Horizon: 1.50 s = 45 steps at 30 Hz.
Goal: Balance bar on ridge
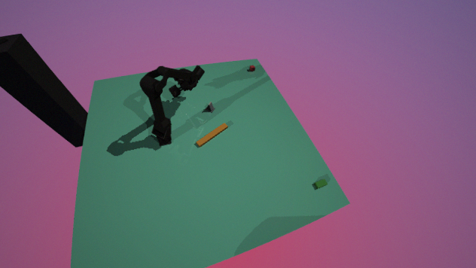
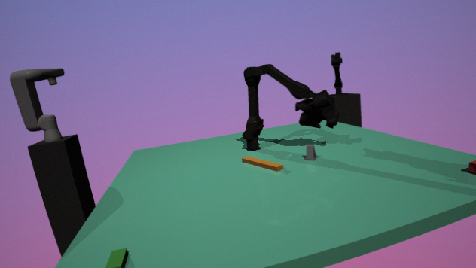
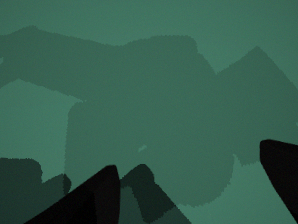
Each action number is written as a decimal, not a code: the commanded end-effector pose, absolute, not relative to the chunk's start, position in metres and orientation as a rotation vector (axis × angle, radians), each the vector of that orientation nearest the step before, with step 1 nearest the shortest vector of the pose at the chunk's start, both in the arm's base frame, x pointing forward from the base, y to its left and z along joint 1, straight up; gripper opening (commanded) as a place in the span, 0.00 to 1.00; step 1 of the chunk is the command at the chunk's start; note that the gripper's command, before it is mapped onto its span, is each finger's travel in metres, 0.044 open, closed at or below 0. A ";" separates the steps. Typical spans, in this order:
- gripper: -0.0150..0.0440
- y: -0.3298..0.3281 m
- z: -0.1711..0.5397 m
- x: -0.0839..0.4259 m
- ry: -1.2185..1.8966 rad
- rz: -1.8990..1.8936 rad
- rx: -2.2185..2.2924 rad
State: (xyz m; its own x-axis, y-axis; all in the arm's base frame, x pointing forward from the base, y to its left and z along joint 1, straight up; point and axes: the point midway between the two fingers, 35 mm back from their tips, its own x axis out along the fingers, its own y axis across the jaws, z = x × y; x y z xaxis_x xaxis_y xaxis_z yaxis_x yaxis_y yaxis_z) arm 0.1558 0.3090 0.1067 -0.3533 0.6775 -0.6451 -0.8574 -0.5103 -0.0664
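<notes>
The orange bar [image 1: 212, 135] [image 2: 262, 164] lies flat on the green table [image 1: 151, 196] [image 2: 188, 207], near the arm's base. The small grey ridge [image 1: 210, 108] [image 2: 310, 152] stands on the table apart from the bar, with nothing on it. My gripper [image 2: 320, 122] [image 3: 190, 163] is open and empty. It hangs above the table, away from both the bar and the ridge, beyond the ridge in the exterior view. The wrist view shows only table and shadows between and ahead of the dark fingers; neither bar nor ridge shows there.
A red block [image 1: 251, 68] [image 2: 473, 167] sits near one table corner. A green block [image 1: 321, 184] [image 2: 117, 259] lies near another edge. Off the table stand a grey arm [image 2: 34, 99] on a dark pedestal [image 2: 56, 181] and a small black arm [image 2: 337, 75] on a dark block.
</notes>
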 end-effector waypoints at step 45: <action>0.79 0.053 0.107 0.305 1.348 0.686 -0.472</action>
State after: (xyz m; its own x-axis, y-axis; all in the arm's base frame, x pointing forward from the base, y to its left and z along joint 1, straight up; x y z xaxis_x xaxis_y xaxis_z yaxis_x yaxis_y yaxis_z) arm 0.3044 0.0690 0.1051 0.0782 0.2149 -0.9735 -0.7386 0.6684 0.0882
